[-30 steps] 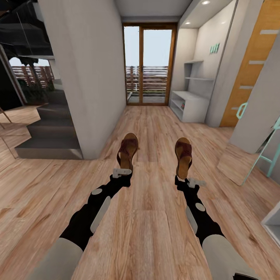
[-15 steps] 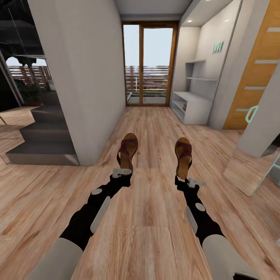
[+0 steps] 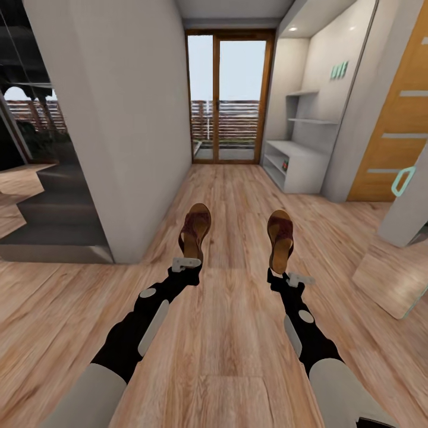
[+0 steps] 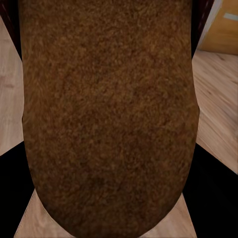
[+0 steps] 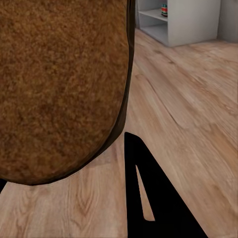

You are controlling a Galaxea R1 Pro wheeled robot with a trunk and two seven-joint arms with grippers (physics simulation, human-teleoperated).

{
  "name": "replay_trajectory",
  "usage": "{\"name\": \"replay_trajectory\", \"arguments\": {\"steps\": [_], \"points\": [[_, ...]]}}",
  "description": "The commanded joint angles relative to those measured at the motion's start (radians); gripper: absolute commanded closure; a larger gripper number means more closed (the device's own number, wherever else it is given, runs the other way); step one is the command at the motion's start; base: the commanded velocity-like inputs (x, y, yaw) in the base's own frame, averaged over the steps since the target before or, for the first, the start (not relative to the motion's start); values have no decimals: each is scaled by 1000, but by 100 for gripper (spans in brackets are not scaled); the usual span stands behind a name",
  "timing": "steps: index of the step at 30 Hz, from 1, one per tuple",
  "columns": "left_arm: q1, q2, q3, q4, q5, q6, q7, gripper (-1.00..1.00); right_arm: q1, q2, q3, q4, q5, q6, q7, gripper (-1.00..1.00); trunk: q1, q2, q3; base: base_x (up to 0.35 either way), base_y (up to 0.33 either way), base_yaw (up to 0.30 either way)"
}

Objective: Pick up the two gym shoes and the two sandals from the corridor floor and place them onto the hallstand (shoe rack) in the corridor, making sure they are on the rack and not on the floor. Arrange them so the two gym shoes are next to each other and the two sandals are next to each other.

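Each gripper's fingers clench one sandal by its heel, left (image 3: pixel 194 230) and right (image 3: pixel 280 239), carried above the corridor floor (image 3: pixel 232 190) toward the hallstand (image 3: pixel 294 157).

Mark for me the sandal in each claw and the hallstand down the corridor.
Left-claw sandal (image 3: pixel 195 230), head view, on the strap.
Right-claw sandal (image 3: pixel 280 236), head view, on the strap.
Hallstand (image 3: pixel 306 170), head view, on the side wall of its low bench.

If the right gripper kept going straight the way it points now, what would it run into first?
Nothing close, apparently: past the sandal held in the right gripper lies open corridor floor. The hallstand sits slightly to its right; depth is uncertain.
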Motion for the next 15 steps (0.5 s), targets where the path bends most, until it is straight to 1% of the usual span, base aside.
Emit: {"name": "replay_trajectory", "arguments": {"steps": [1, 15], "points": [[0, 0, 1, -1, 8, 6, -2, 100, -1, 1, -4, 0, 4, -3, 1, 100, 0, 0, -1, 348, 0, 0], [0, 1, 1, -1, 8, 6, -2, 100, -1, 1, -4, 0, 4, -3, 1, 100, 0, 0, -1, 348, 0, 0]]}}
